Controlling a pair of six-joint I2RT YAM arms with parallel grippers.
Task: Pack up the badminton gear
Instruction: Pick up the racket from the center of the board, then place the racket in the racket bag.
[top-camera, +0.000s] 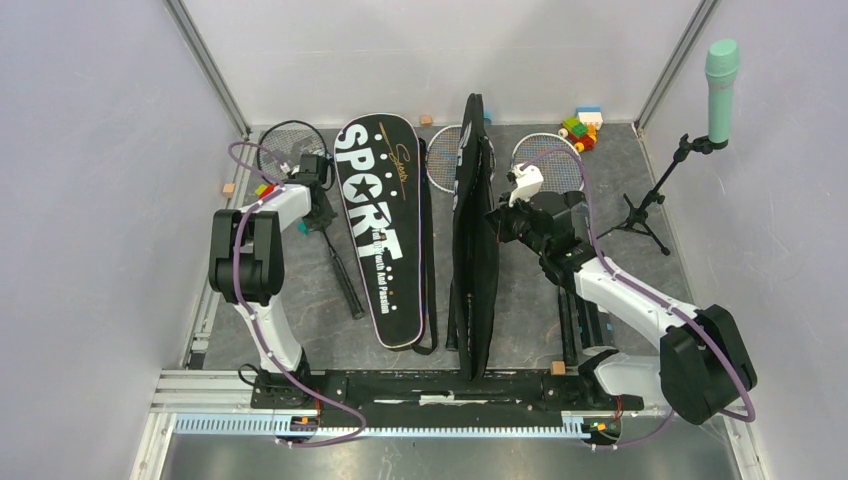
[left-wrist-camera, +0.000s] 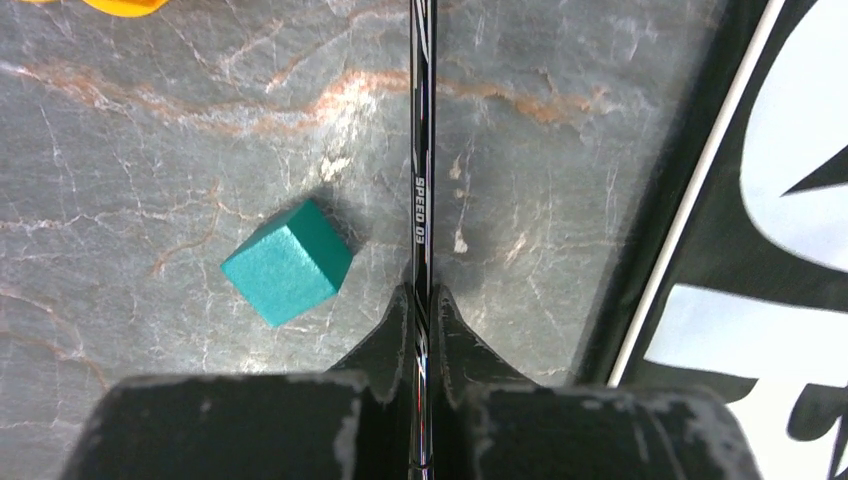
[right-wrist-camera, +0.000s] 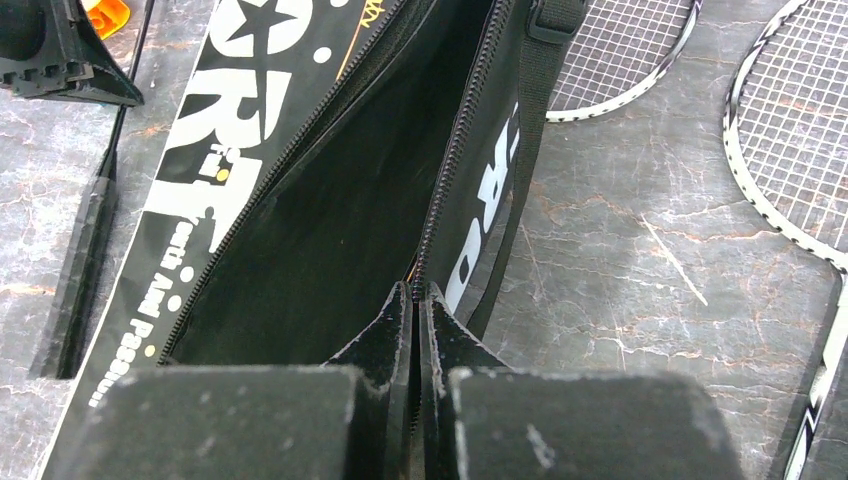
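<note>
step: racket (left-wrist-camera: 421, 150) pickup for bagging | left gripper (left-wrist-camera: 421, 305): clamped on shaft, 9 o'clock of SPORT bag (top-camera: 378, 215) | right gripper (right-wrist-camera: 419, 300): pinched on zip edge of upright bag (right-wrist-camera: 330, 220), table centre | next: probably lift, swing toward 3 o'clock, feed into bag mouth

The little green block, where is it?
In the left wrist view, the green block sits on the marbled table, just left of the thin racket shaft and not touching it; the SPORT bag lies farther right.
</note>
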